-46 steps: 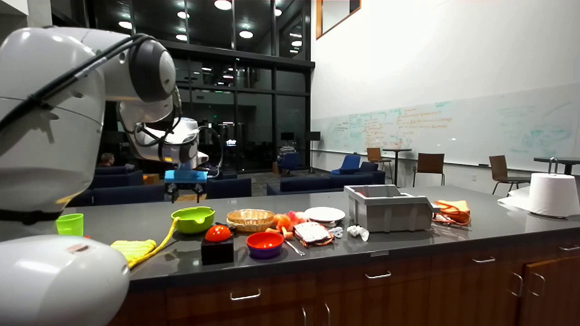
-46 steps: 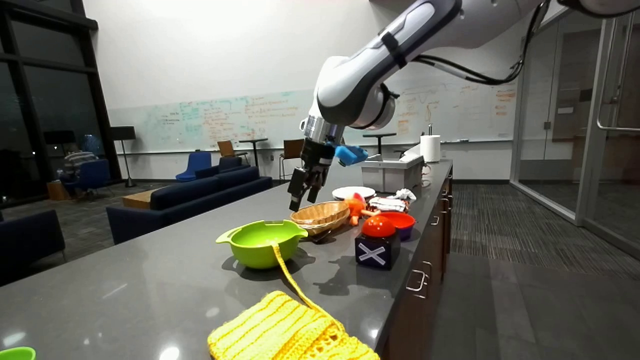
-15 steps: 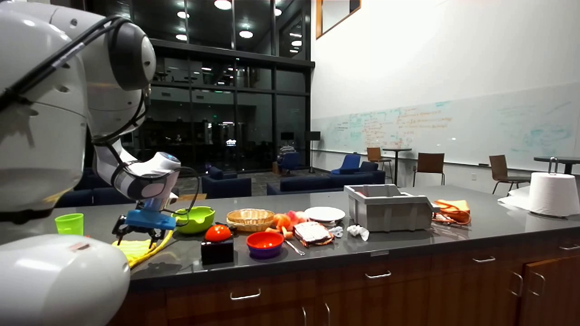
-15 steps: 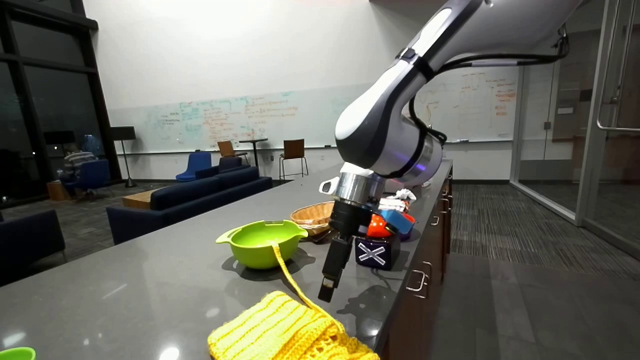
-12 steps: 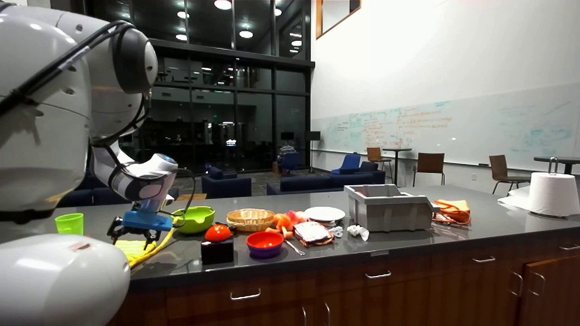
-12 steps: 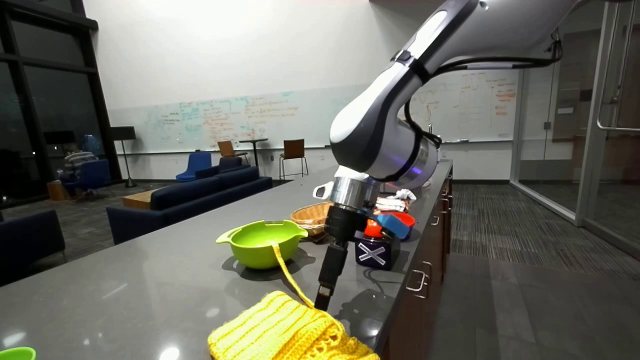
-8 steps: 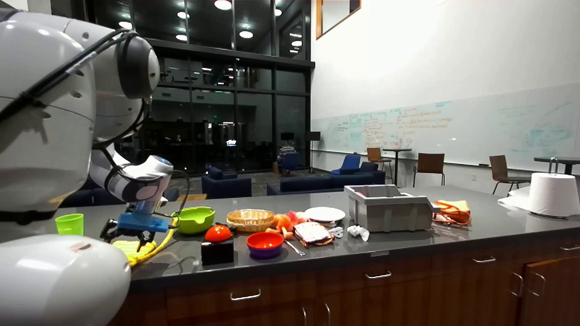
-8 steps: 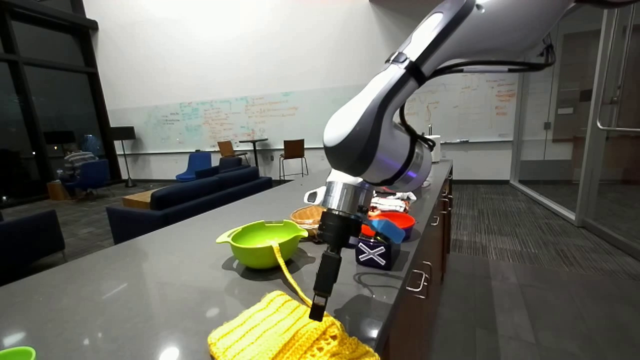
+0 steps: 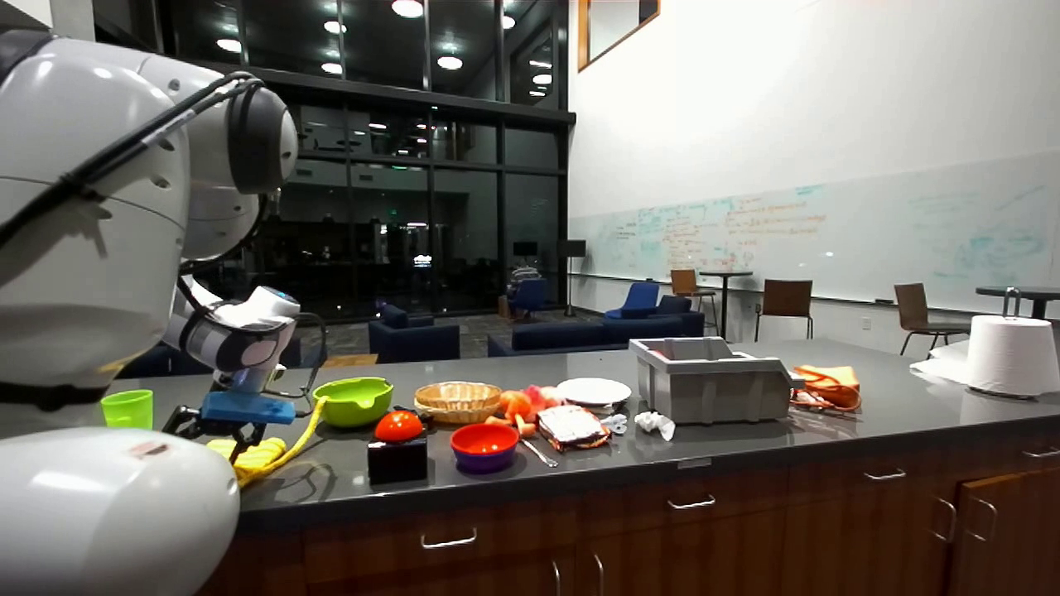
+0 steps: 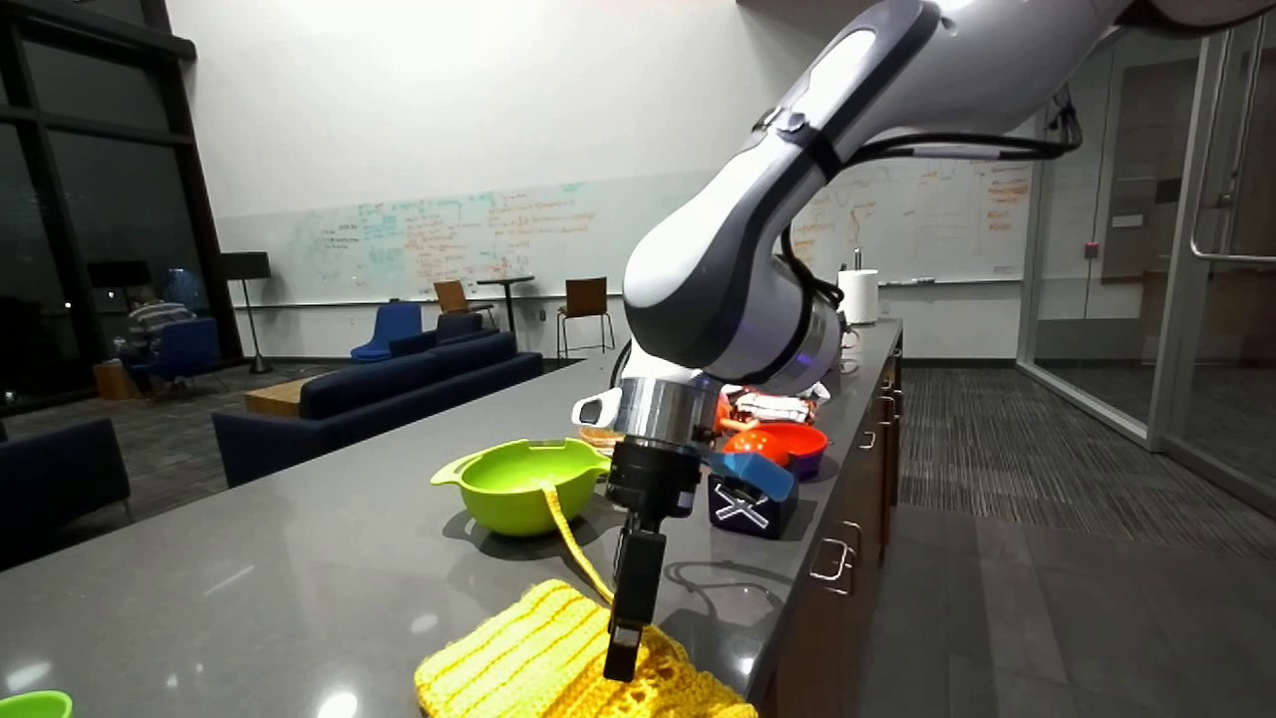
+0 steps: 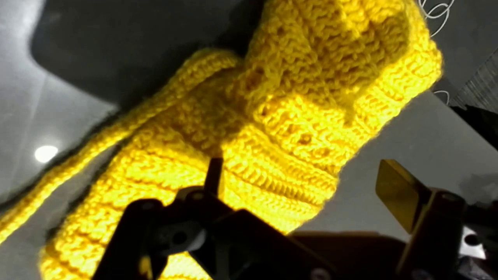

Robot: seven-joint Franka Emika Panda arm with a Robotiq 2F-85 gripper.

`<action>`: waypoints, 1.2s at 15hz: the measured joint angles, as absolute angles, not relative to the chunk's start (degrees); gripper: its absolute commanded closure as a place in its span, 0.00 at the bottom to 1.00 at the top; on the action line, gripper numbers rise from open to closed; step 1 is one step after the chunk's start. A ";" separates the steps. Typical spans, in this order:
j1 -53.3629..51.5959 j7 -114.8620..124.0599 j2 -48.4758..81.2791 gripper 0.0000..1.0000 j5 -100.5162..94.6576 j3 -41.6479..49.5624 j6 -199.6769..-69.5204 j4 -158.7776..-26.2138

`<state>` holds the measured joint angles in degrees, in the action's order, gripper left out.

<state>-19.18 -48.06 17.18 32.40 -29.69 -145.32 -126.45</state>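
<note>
Spread wide with nothing in its grasp, the gripper point(image 11: 305, 182) hangs at the yellow knitted piece point(image 11: 272, 128), which lies near the edge of the dark countertop point(image 10: 329, 558), its cord point(image 11: 99, 143) reaching to the green bowl point(image 10: 508, 511). One finger point(image 11: 214, 175) is over the piece, the other out past its side; I can't tell whether either touches. Looks like an approach to me; taking hold would call for settling lower, then drawing together on the yarn.

A shared office lounge, by its look; a long, written-over whiteboard point(image 9: 737, 228) lines the wall point(image 9: 762, 99); dark blue sofas point(image 10: 409, 374) and a floor lamp point(image 10: 245, 265) stand beyond the counter point(image 9: 894, 397); tall windows point(image 9: 468, 215) and a glass door point(image 10: 1236, 399) besides.
</note>
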 measured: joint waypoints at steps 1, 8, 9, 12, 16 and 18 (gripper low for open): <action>-19.18 -48.06 17.67 0.00 31.67 -29.84 -145.29 -126.24; -19.05 -47.94 21.61 0.00 24.25 -29.65 -145.30 -125.59; -19.00 -47.89 21.91 0.00 23.47 -29.67 -145.19 -125.26; -18.88 -47.87 22.29 0.32 22.15 -29.70 -144.64 -124.61; -18.39 -47.87 22.38 0.62 20.86 -29.68 -144.64 -123.90; -18.15 -47.88 22.44 0.79 20.26 -29.67 -144.64 -123.75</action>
